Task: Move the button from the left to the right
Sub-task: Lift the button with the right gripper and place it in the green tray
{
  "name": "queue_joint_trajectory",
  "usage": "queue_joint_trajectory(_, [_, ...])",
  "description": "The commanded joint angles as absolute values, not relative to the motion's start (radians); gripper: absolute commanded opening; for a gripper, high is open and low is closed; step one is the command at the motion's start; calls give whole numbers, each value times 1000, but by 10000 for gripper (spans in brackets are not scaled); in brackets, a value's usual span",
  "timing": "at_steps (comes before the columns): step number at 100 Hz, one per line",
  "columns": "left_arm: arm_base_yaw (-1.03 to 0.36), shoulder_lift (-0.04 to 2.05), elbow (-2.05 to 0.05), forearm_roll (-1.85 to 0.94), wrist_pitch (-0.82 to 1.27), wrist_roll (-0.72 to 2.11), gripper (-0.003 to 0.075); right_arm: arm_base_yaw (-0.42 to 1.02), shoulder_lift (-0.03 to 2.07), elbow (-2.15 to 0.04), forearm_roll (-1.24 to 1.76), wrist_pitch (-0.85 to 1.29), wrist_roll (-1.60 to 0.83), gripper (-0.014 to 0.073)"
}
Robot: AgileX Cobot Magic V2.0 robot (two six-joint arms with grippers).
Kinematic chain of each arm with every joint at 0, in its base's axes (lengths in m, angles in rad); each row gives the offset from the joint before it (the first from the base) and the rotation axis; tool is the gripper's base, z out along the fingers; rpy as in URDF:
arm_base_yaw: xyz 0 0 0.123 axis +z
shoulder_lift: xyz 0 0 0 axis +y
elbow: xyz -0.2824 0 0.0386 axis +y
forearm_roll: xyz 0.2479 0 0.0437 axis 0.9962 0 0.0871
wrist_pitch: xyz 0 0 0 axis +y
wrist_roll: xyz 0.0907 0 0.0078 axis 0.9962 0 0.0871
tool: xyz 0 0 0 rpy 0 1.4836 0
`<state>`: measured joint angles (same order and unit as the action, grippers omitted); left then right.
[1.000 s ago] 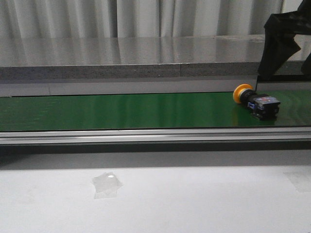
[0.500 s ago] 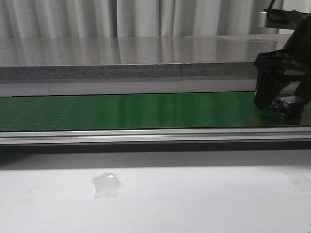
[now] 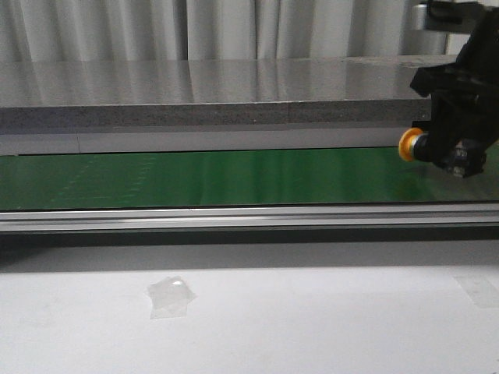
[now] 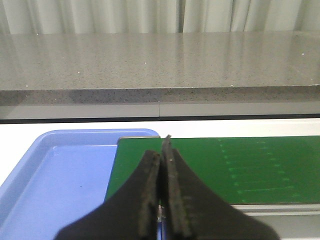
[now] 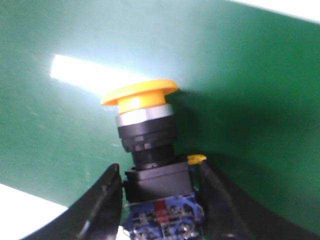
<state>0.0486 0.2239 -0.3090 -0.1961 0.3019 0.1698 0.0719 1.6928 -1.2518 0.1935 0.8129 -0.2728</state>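
The button [image 5: 147, 137] has a yellow-orange cap, a black body and a blue base with a red mark. My right gripper [image 5: 160, 171] is shut on its black body, one finger on each side, cap pointing away from the wrist. In the front view the right gripper [image 3: 452, 149] holds it at the far right of the green belt [image 3: 218, 175], slightly above it, and the cap [image 3: 407, 145] sticks out to the left. My left gripper [image 4: 161, 149] is shut and empty, over the belt's left end [image 4: 250, 165] beside a blue tray [image 4: 60, 170].
A grey stone ledge [image 3: 203, 101] runs behind the belt and an aluminium rail [image 3: 234, 218] along its front. The white table in front carries a scrap of clear tape [image 3: 171, 296]. Curtains hang at the back.
The right gripper came down over the button lying on the belt, shut on it and lifted it slightly. The yellow cap now shows higher and further right than a second ago.
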Motion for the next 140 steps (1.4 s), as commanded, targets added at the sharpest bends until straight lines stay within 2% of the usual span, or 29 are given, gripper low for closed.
queue_joint_trajectory(1, [45, 235, -336, -209, 217, 170, -20, 65, 1628, -1341, 158, 839, -281, 164])
queue_joint_trajectory(25, [45, 235, -336, -209, 217, 170, -20, -55, 1627, -1518, 114, 961, -271, 164])
queue_joint_trajectory(54, [45, 235, -336, -209, 217, 170, -20, -297, 1638, -1539, 108, 920, -272, 164])
queue_joint_trajectory(73, [45, 235, -336, -209, 217, 170, -20, -396, 1668, -1538, 108, 860, -273, 164])
queue_joint_trajectory(96, [45, 235, -336, -209, 217, 170, -20, -453, 1776, -1534, 105, 837, -280, 164])
queue_joint_trajectory(140, [45, 235, -336, -209, 217, 170, -20, -458, 1963, -1534, 105, 819, -280, 164])
